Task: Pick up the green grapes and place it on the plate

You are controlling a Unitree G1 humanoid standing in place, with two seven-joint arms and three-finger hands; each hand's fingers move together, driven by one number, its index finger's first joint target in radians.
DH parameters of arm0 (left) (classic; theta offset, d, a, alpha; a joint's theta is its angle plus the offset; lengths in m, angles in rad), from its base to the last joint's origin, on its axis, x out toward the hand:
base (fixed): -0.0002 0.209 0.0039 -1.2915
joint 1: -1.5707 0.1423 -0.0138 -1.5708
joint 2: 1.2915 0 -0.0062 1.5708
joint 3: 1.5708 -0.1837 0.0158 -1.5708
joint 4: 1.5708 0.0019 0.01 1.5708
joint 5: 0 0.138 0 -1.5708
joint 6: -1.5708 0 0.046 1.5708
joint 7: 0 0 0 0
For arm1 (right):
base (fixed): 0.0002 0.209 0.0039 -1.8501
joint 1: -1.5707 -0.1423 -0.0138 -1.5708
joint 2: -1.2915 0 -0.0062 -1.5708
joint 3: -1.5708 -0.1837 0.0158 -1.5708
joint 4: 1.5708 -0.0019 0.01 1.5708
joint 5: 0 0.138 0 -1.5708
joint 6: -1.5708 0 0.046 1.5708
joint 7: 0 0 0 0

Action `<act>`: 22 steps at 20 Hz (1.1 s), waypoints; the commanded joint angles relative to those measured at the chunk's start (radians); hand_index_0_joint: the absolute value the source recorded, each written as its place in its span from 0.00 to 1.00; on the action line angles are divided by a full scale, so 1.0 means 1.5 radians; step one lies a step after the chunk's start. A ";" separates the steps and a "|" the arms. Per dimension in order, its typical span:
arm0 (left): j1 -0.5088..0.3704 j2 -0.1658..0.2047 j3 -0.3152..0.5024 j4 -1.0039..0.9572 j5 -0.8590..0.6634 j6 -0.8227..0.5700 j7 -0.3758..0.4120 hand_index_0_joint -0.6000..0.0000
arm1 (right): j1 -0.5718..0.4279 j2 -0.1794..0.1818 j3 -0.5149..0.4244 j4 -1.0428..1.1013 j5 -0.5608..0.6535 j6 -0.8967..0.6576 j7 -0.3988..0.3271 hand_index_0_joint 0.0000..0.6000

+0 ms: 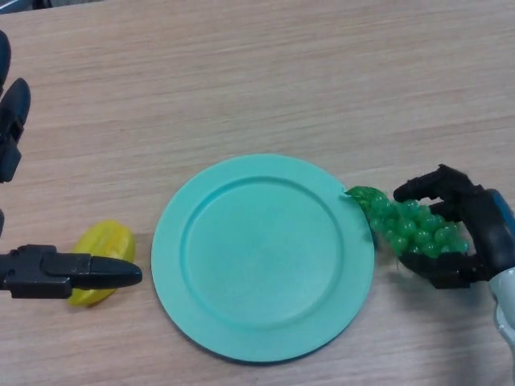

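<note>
A bunch of green grapes (406,225) sits just right of the teal plate (262,256), its tip touching the plate's right rim. My right hand (471,229) is curled round the bunch from the right, fingers above it and thumb below. I cannot tell whether the grapes rest on the table or are lifted. My left hand (48,272) is at the left edge, fingers straight, holding nothing.
A yellow fruit-like object (103,265) lies on the wooden table left of the plate, partly under my left hand's lower finger. The plate has nothing on it.
</note>
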 commanded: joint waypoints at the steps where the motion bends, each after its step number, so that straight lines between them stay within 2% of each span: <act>1: -0.008 0.016 0.032 -0.035 0.000 -0.103 0.026 1.00 | -0.060 -0.016 -0.048 -0.111 0.065 -0.024 -0.028 1.00; 2: -0.007 0.015 0.035 -0.035 -0.002 -0.105 0.024 1.00 | -0.078 -0.016 -0.055 -0.174 0.107 0.027 -0.039 1.00; 5: -0.007 0.015 0.035 -0.043 -0.002 -0.100 0.026 1.00 | -0.107 -0.017 -0.038 -0.292 0.148 0.132 -0.052 1.00; 6: -0.007 0.014 0.036 -0.049 -0.008 -0.099 0.025 1.00 | -0.115 -0.006 -0.012 -0.352 0.156 0.183 -0.057 1.00; 7: -0.007 0.013 0.038 -0.051 -0.011 -0.100 0.025 1.00 | -0.117 -0.001 0.007 -0.375 0.146 0.197 -0.058 1.00; 8: -0.007 0.014 0.042 -0.055 -0.018 -0.100 0.024 1.00 | -0.121 0.015 0.044 -0.411 0.121 0.214 -0.062 1.00; 10: -0.011 0.016 0.052 -0.068 -0.039 -0.095 0.026 1.00 | -0.124 0.026 0.118 -0.451 0.109 0.229 -0.099 1.00; 12: -0.012 0.018 0.063 -0.091 -0.067 -0.085 0.025 1.00 | -0.143 0.029 0.187 -0.475 0.117 0.248 -0.145 1.00; 15: -0.013 0.016 0.078 -0.112 -0.105 -0.083 0.032 1.00 | -0.163 0.030 0.260 -0.478 0.134 0.279 -0.186 1.00; 17: -0.012 0.014 0.089 -0.114 -0.127 -0.096 0.042 1.00 | -0.170 0.030 0.287 -0.504 0.203 0.351 -0.209 1.00; 19: -0.013 0.013 0.090 -0.111 -0.130 -0.103 0.048 1.00 | -0.174 0.030 0.294 -0.514 0.228 0.370 -0.211 0.67; 20: -0.015 0.015 0.090 -0.108 -0.131 -0.107 0.053 1.00 | -0.176 0.030 0.299 -0.516 0.229 0.374 -0.203 0.42; 21: -0.015 0.016 0.089 -0.105 -0.131 -0.111 0.058 1.00 | -0.178 0.030 0.305 -0.517 0.222 0.377 -0.193 0.25; 22: -0.018 0.017 0.081 -0.098 -0.123 -0.122 0.071 1.00 | -0.180 0.030 0.317 -0.516 0.179 0.381 -0.156 0.02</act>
